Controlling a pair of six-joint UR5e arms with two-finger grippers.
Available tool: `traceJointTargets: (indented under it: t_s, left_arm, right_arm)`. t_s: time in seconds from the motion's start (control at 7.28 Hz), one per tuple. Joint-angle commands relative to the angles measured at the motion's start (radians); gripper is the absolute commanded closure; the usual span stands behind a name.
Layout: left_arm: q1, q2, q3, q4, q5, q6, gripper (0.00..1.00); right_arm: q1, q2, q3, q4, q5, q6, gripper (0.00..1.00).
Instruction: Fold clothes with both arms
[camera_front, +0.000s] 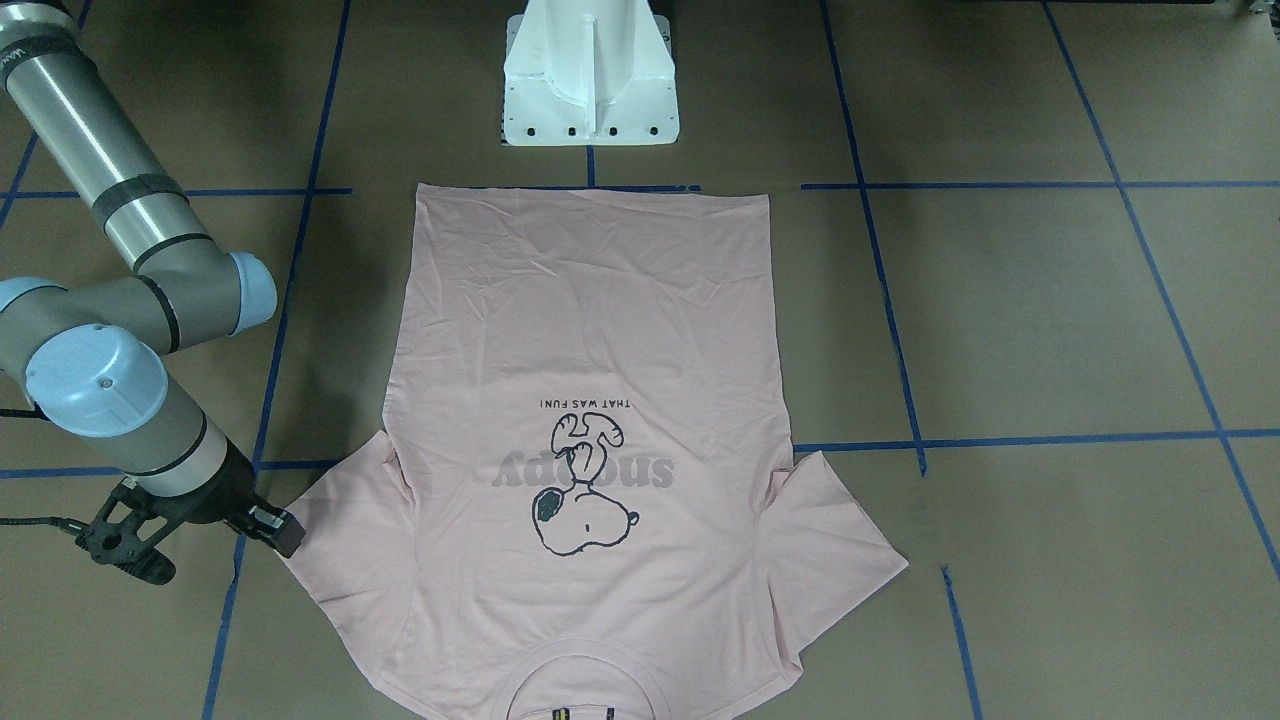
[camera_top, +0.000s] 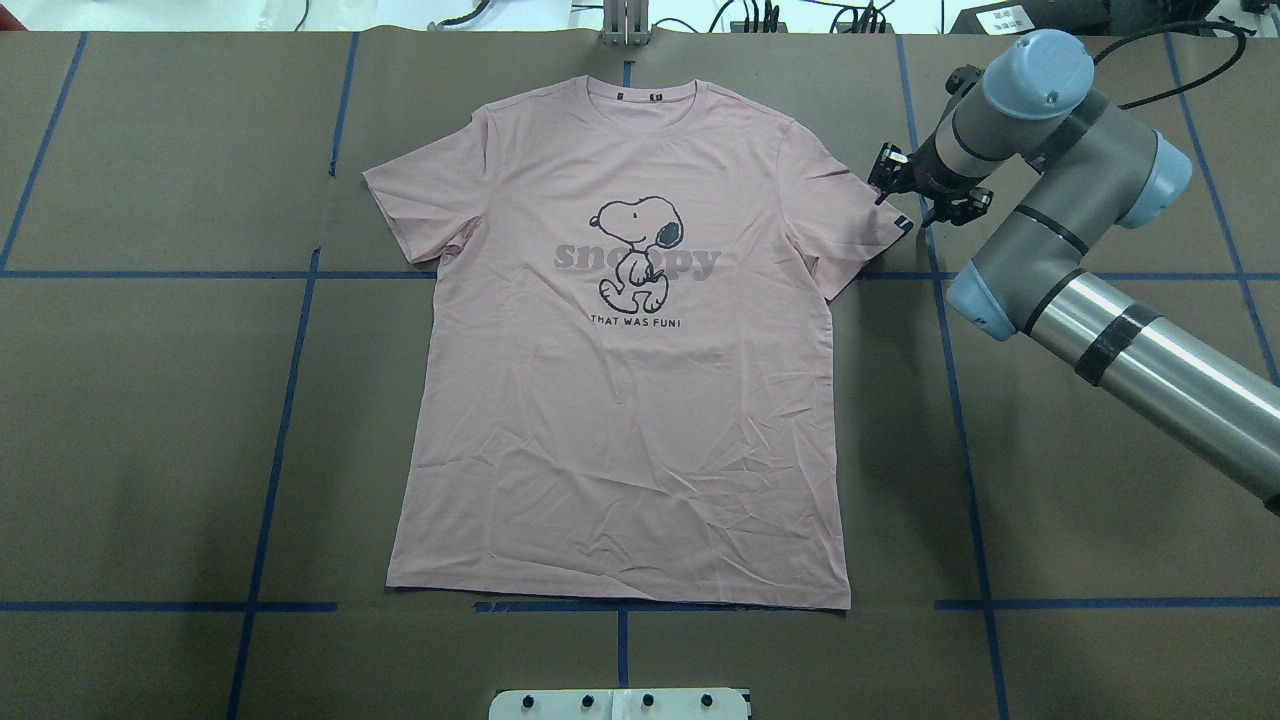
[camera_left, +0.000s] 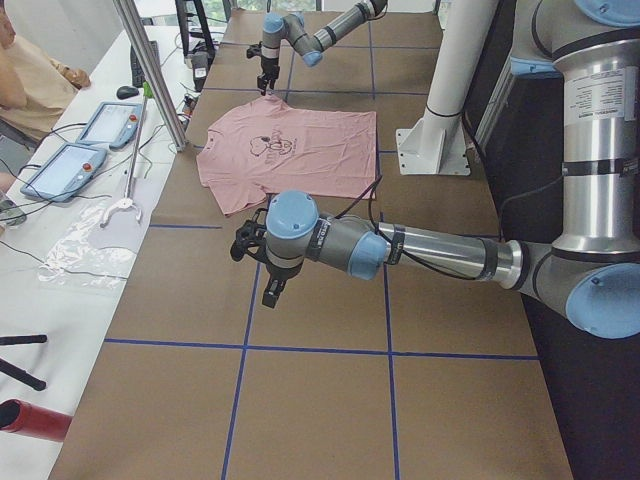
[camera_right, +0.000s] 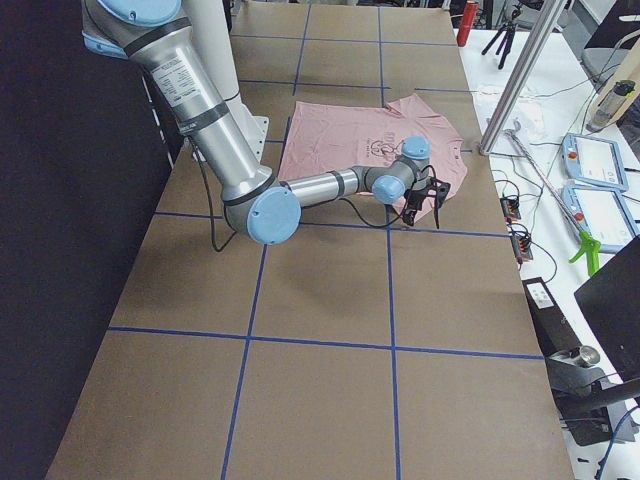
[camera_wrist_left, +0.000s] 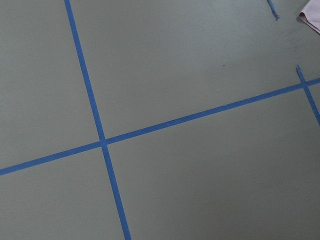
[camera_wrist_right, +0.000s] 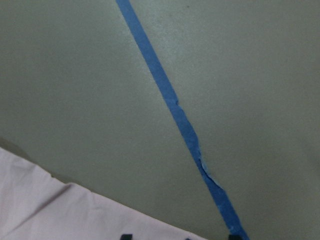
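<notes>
The pale pink short-sleeved Snoopy T-shirt (camera_top: 620, 400) lies flat at the centre of the brown desk (camera_top: 150, 400), collar toward the far edge; the right black pincer (camera_top: 915, 190) hangs open, empty, beside the tagged sleeve (camera_top: 850, 200) (probable first grasp point); the left pincer (camera_left: 270, 285) cannot be judged open or closed.

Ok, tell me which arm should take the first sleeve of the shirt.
Right, I'd say. The right arm has its jaws at the edge of the tagged sleeve of the T-shirt, while the left arm is over bare table, clear of the cloth.
</notes>
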Motion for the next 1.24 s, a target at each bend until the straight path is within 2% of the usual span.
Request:
traceJointTargets:
  t_s: [0.0,0.14,0.27,0.55,0.82,0.96,1.1]
  left_arm:
    - [0.000,-0.007,-0.004,0.000,0.000,-0.023,0.00]
    - [0.000,-0.007,-0.015,0.000,0.000,-0.044,0.00]
    - [0.000,-0.009,-0.016,0.000,0.000,-0.049,0.00]
    - [0.000,-0.009,-0.018,-0.008,0.000,-0.055,0.00]
    - [0.000,-0.009,-0.020,-0.009,0.000,-0.057,0.00]
    - [-0.002,-0.009,-0.023,-0.009,0.000,-0.057,0.00]
    - [0.000,-0.009,-0.023,-0.009,0.000,-0.055,0.00]
  right_arm:
    - [-0.013,-0.003,0.001,0.001,-0.002,0.007,0.63]
    - [-0.015,-0.006,-0.001,0.001,-0.002,0.011,0.90]
    - [-0.015,-0.006,0.002,0.001,0.000,0.014,1.00]
    - [-0.016,0.007,0.008,-0.003,0.000,0.016,1.00]
    - [-0.019,0.014,0.059,-0.008,0.001,0.043,1.00]
    - [-0.031,0.057,0.057,-0.011,-0.006,0.100,1.00]
    - [-0.073,0.097,0.053,-0.013,-0.051,0.152,1.00]
